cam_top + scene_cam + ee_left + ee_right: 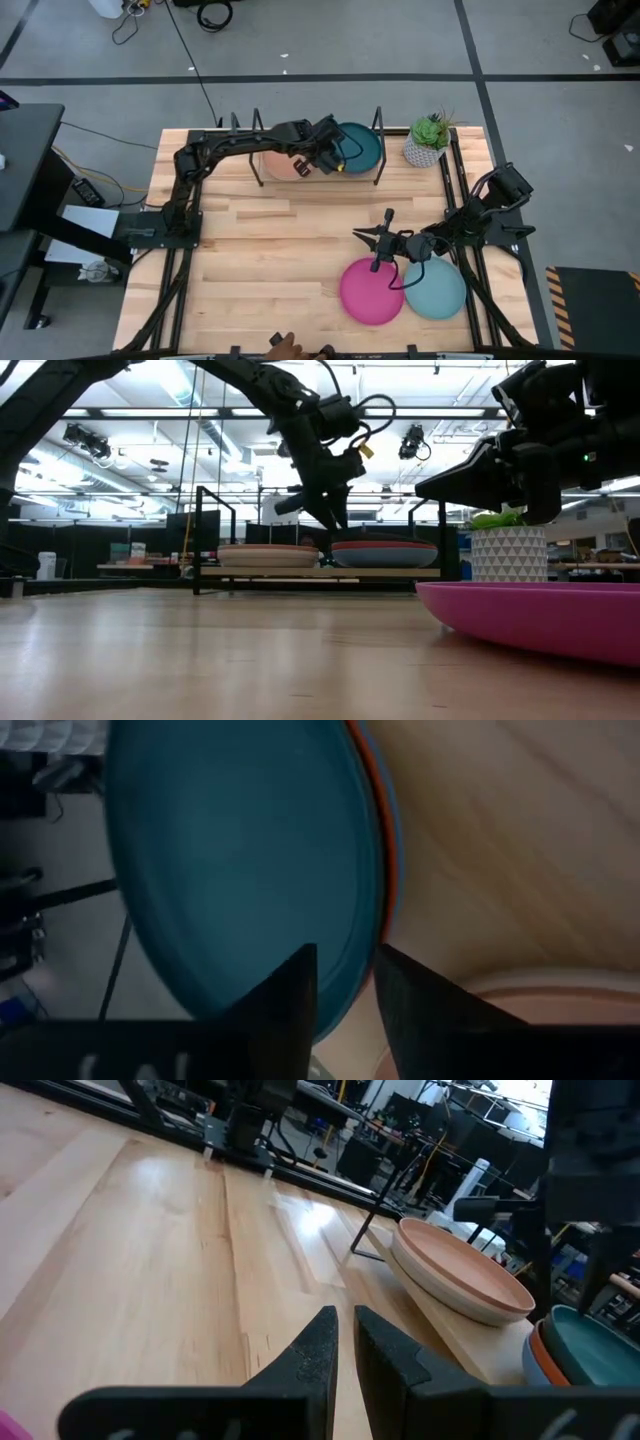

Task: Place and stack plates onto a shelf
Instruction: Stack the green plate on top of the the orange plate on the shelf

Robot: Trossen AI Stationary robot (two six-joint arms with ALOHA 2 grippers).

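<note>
The shelf (320,572) stands at the table's far edge and bears two stacks. One stack has a tan plate (283,162) on a cream white one (268,560). The other has the dark teal plate (360,147) on an orange (385,545) and a blue one (385,557). My left gripper (333,520) hangs just above the dark teal plate's rim, between the stacks, narrowly open and touching nothing; in the left wrist view (345,965) that rim runs below its gap. My right gripper (362,236) is shut and empty above the pink plate (372,290), which lies on the table beside the light teal plate (436,290).
A potted plant (428,140) in a white pot stands right of the shelf at the far edge. A person's hand (285,346) shows at the near edge. Bare tabletop (270,250) lies between the shelf and the near plates.
</note>
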